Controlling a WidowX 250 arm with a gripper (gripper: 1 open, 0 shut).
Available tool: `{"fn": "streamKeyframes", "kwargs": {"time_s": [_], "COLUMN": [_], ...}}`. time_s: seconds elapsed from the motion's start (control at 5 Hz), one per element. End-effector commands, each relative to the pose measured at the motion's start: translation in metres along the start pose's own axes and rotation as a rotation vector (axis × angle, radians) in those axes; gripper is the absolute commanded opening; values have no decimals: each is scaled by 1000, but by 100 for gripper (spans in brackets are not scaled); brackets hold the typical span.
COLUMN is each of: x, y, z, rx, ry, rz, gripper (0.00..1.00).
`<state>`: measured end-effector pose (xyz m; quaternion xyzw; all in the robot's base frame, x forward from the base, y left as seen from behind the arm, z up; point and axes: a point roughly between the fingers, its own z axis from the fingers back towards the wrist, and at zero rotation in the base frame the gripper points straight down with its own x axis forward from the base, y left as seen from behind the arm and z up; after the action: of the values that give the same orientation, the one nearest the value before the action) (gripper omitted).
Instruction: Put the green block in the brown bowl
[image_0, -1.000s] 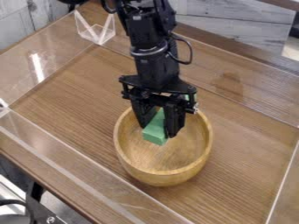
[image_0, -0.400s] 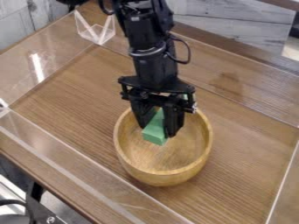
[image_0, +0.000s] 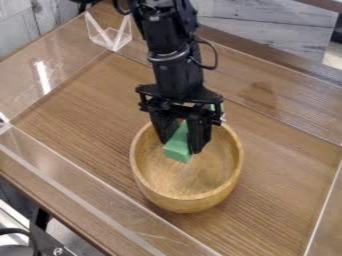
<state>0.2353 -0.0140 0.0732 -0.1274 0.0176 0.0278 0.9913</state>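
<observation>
And here are the black arm's jaws (image_0: 182, 140), right over the brown bowl (image_0: 186, 183), pinched shut on the green block (image_0: 179, 147)! The block hangs tilted between them, over the hollow at the arm's side of the bowl; whether it touches the wood, you can't tell from here. The bowl sits on the wooden desk (image_0: 80, 120), its near side in full view.

A clear plastic piece (image_0: 110, 32) sits near the wooden table's (image_0: 67, 110) far edge; a black cable (image_0: 30, 236) curls at lower left.
</observation>
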Motion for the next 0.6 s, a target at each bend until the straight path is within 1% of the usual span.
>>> {"fn": "streamKeyframes", "kwargs": {"time_s": [0.0, 0.4], "x": [12, 14], "y": [-1, 1], "z": [13, 12], "rx": [-3, -9], "ry": [-61, -61], "rz": [-17, -20], "gripper": [0, 0]}}
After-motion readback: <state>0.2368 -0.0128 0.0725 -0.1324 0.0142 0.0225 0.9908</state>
